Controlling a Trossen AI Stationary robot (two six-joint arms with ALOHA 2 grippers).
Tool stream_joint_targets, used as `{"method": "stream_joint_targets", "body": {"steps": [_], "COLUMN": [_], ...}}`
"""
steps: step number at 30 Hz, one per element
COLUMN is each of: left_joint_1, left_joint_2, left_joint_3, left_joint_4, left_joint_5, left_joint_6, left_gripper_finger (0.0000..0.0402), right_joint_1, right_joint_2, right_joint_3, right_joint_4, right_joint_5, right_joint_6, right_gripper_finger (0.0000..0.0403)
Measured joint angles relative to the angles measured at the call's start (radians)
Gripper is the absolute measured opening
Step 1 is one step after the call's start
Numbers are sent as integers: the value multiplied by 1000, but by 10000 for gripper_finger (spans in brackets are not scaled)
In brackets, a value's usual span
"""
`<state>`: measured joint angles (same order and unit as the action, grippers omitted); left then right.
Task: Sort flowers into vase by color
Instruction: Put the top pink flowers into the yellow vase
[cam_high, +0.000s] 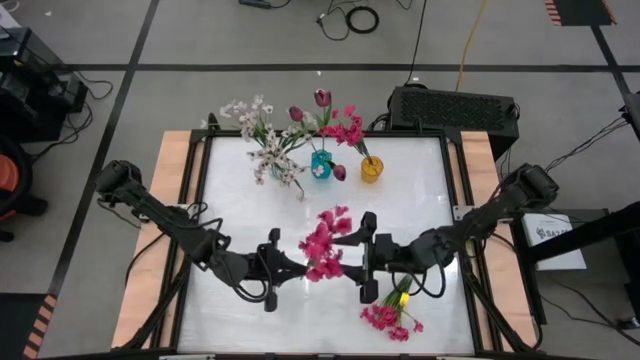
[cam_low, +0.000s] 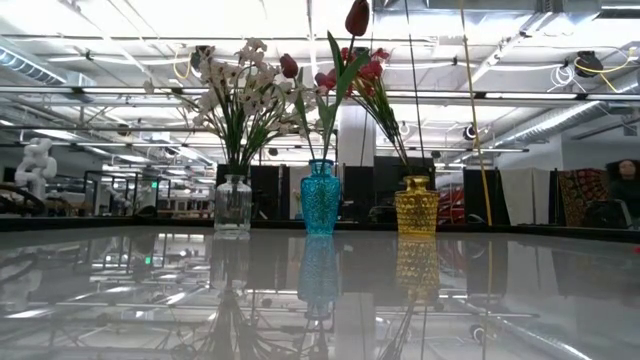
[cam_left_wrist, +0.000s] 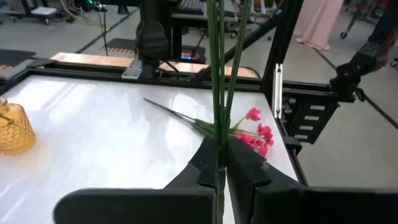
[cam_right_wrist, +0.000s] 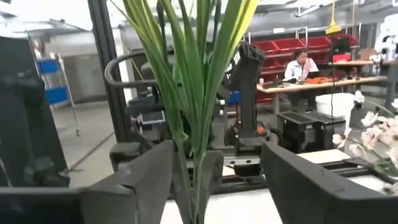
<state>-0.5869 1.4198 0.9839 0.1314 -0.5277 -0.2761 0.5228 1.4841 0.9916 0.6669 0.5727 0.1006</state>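
Held sprig: a bright magenta-pink artificial flower cluster on green stems (cam_high: 325, 243) is hanging between the two pincers at the middle of the white tabletop (cam_high: 240, 200), its blossoms pointing up.
Left pincer: the left pincer (cam_left_wrist: 221, 163) is pinching narrow on the green stems of that sprig, the stems passing up between its dark fingers.
Right pincer: the right pincer (cam_right_wrist: 214, 165) is standing wide, its fingers apart on either side of the same sprig's leafy stem; the stem is leaning against one finger, and no clamping is showing.
Loose sprig: a second magenta-pink sprig (cam_high: 393, 315) is lying flat on the tabletop near the front edge, just beside the right arm and apart from both pincers.
Vases: three are standing in a row at the far side, a clear glass vase (cam_low: 232, 205) with white and pale pink blossoms, a teal glass vase (cam_low: 321, 198) with dark maroon tulips, and an amber glass vase (cam_low: 416, 206) with magenta-pink sprigs.
Around: a black box (cam_high: 455, 108) is sitting beyond the tabletop; a person (cam_right_wrist: 303, 64) is sitting in the room behind.
Count: two magenta sprigs out of the vases, three vases.
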Motion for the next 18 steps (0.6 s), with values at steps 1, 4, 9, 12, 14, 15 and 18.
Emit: {"method": "stream_joint_targets", "body": {"steps": [1,4,9,12,14,15,18], "left_joint_1": [0,6,6,8,11,12,12], "left_joint_2": [0,0,0,1,1,1,1], "left_joint_3": [0,0,0,0,0,0,0], "left_joint_4": [-4,-28,-70,-85,-89,-95,-98], "left_joint_5": [3,12,46,49,49,49,49], "left_joint_6": [-1,-7,-8,-8,-8,-7,-7], "left_gripper_finger": [13,13,13,13,13,13,13], "right_joint_1": [0,-11,-40,-59,-72,-77,-87], "right_joint_2": [1,10,28,35,47,49,54], "right_joint_3": [0,0,0,0,0,0,0], "right_joint_4": [-2,1,-4,-9,3,3,4], "right_joint_5": [-2,-3,-35,-137,-158,-157,-157], "right_joint_6": [-15,-59,-83,-61,-39,-37,-37], "right_gripper_finger": [237,253,258,258,258,258,258]}}
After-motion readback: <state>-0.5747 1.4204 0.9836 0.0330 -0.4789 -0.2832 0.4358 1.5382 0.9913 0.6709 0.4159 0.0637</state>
